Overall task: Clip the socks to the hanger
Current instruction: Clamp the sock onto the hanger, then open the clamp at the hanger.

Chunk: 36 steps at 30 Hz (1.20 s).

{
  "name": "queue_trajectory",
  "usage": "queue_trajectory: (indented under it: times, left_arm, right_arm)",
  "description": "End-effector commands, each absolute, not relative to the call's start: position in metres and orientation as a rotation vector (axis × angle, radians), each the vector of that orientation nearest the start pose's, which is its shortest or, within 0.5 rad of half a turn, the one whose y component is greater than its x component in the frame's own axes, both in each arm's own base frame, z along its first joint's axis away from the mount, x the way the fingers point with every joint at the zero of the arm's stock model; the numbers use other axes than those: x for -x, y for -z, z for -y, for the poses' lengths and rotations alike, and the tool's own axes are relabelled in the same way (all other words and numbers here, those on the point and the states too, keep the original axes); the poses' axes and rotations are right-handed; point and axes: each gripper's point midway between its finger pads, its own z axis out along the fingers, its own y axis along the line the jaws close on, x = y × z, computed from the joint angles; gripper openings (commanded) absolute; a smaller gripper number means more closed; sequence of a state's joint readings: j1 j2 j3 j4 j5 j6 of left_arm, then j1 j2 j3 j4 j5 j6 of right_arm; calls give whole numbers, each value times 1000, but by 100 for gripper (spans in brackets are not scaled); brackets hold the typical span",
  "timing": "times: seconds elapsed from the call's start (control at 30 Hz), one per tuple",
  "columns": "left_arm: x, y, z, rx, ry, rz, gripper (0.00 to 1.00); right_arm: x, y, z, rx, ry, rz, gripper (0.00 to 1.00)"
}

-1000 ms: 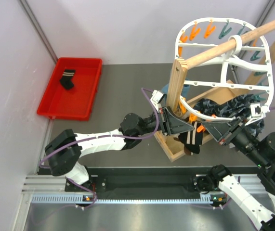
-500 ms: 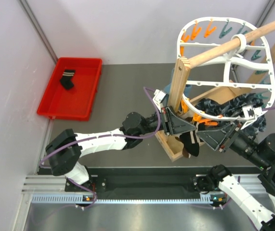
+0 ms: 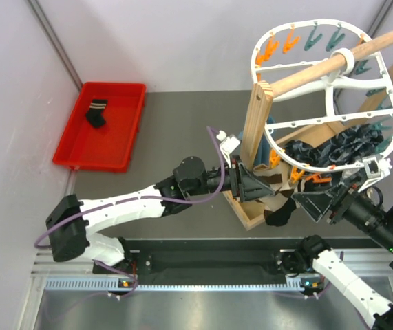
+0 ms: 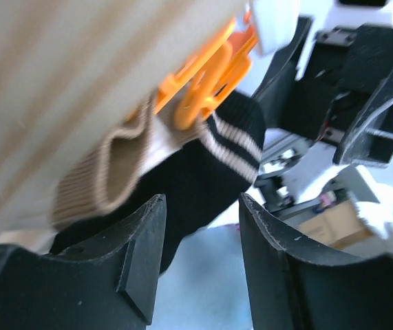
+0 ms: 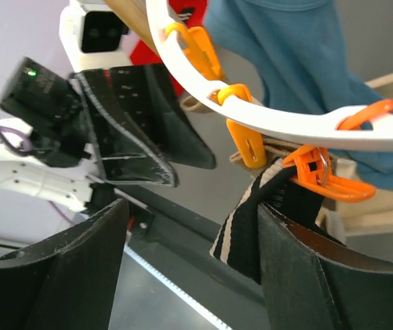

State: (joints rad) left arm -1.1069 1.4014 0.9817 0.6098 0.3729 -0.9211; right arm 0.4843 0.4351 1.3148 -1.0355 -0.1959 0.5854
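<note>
Black fingers of the left gripper stand apart, holding nothing, just under the near rim of the hanger. The right gripper is likewise spread and empty beneath that rim. Between them a black striped-cuff sock hangs from an orange peg on the hanger, touching a brown sock. Another black sock lies in a red tray, well left of the hanger.

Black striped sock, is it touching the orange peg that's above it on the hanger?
Touching. The right wrist view shows the orange peg clamped on the cuff of the black striped sock, which hangs from it.
</note>
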Motion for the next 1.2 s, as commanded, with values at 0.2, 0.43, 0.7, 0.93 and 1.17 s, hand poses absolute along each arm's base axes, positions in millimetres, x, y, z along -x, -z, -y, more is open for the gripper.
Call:
queue_trajectory:
  times: [0.2,0.43,0.7,0.93,1.17]
  left_arm:
    - [-55,-373,455,-904,1500,-1478,48]
    - [-17,-356,467,-915,1255,-1239,40]
    - [-47,-307,517,-895,910,-1178,50]
    - [-118,-273,542,-773,672,-1256,57]
    - [-186,-263,541,-677,512,-1325,58]
  right_arm:
    - [-90,-368,-86,79,-747,-1894,72]
    - [-98,-392,-94,28,-808,-1835,72]
    - [-104,-412,-101,-4,-859,-1820,71]
    - [-99,-425,-100,-13,-884,-1796,71]
    - [-95,-433,-75,-29,-747,-1783,71]
